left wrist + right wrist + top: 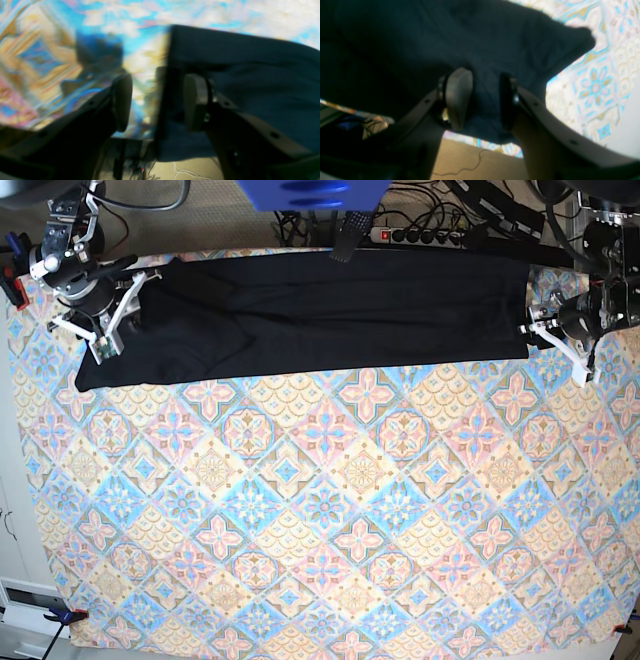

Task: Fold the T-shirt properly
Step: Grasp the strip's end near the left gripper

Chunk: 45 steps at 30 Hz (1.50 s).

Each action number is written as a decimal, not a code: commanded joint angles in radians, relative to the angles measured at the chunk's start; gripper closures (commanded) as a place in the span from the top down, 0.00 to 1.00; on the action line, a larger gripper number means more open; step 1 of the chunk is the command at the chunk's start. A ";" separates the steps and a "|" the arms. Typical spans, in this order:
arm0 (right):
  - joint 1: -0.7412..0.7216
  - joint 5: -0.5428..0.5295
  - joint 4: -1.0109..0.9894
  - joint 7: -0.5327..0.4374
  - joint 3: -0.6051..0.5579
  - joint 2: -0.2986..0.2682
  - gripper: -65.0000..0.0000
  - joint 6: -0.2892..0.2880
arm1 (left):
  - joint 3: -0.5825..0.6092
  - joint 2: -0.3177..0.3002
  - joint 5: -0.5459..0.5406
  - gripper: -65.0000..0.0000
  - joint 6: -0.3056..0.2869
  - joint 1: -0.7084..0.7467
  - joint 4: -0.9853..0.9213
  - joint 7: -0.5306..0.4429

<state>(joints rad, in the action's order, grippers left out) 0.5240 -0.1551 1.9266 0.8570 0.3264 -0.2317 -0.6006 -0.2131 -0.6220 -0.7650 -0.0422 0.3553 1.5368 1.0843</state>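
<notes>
At the base view's left end: the right gripper (112, 320) is seen over the T-shirt's sleeve end.
Right jaws: they are held apart, with dark cloth lying beneath and between them; no fold is pinched in the right wrist view (482, 100).
T-shirt (320, 310): it is laid out as a long black band along the far edge of the patterned tablecloth (330, 520), spanning from one gripper to the other.
Left gripper (560, 330): it is placed at the band's other end.
Left jaws: they are parted, with the cloth's edge running between the pads, ungrasped (157, 102).
</notes>
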 commanded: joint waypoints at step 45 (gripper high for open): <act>-0.037 -0.004 0.020 -0.014 0.006 -0.010 0.34 0.000 | -0.075 0.073 -0.027 0.00 -0.127 -0.112 -0.094 -0.002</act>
<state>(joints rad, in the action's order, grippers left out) 0.4873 -0.1535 1.9278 0.8600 0.3256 -0.2317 -0.6010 -0.2768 -0.5243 -0.7883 -0.1707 0.2604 1.4303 1.0992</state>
